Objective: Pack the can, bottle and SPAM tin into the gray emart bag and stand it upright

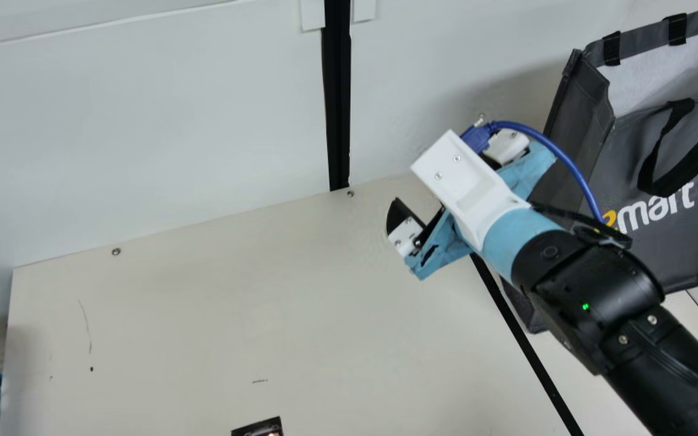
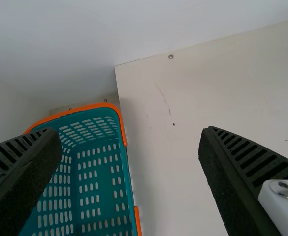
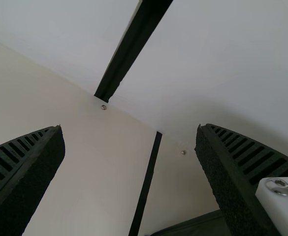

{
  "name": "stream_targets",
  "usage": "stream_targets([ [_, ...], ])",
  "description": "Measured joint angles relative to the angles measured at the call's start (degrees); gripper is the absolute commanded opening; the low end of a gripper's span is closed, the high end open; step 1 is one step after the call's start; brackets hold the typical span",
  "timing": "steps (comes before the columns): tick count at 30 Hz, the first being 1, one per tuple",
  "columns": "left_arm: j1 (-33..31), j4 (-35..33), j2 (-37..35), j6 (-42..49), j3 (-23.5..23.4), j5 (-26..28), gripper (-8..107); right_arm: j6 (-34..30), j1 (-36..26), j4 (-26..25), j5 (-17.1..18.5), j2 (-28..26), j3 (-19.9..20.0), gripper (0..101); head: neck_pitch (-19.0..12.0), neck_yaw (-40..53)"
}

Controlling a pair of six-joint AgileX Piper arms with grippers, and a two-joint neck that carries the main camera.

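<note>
Right arm (image 1: 597, 290), gray bag (image 1: 658, 254) — left wrist view, basket (image 2: 128, 172) interior

"Where's the right arm (image 1: 591, 297)?"

"Slanting up-left from the main view's lower right, right gripper (image 1: 406, 227) spread wide."

"And the left gripper (image 2: 130, 130)?"

"Parted too, its fingers (image 2: 247, 182) at that wrist view's lower corners."

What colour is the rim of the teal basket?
The rim is orange; left wrist view shows it best.
</note>
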Motion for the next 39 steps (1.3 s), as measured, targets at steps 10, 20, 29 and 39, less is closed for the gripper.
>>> stream_targets([
  [10, 0.00, 0.00, 0.00, 0.00, 0.00, 0.00, 90, -7.25, -0.15, 7.56, -3.44, -5.69, 7.04, 95, 0.00, 0.00],
  [20, 0.00, 0.00, 0.00, 0.00, 0.00, 0.00, 90, -16.18, -1.71, 16.35, -6.08, -11.70, 11.98, 95, 0.00, 0.00],
  [29, 0.00, 0.00, 0.00, 0.00, 0.00, 0.00, 90, -23.69, -2.45, 23.63, -7.49, -17.04, 15.80, 95, 0.00, 0.00],
  [39, 0.00, 0.00, 0.00, 0.00, 0.00, 0.00, 90, -29.66, -3.60, 29.41, -7.66, -21.71, 18.87, 95, 0.00, 0.00],
])
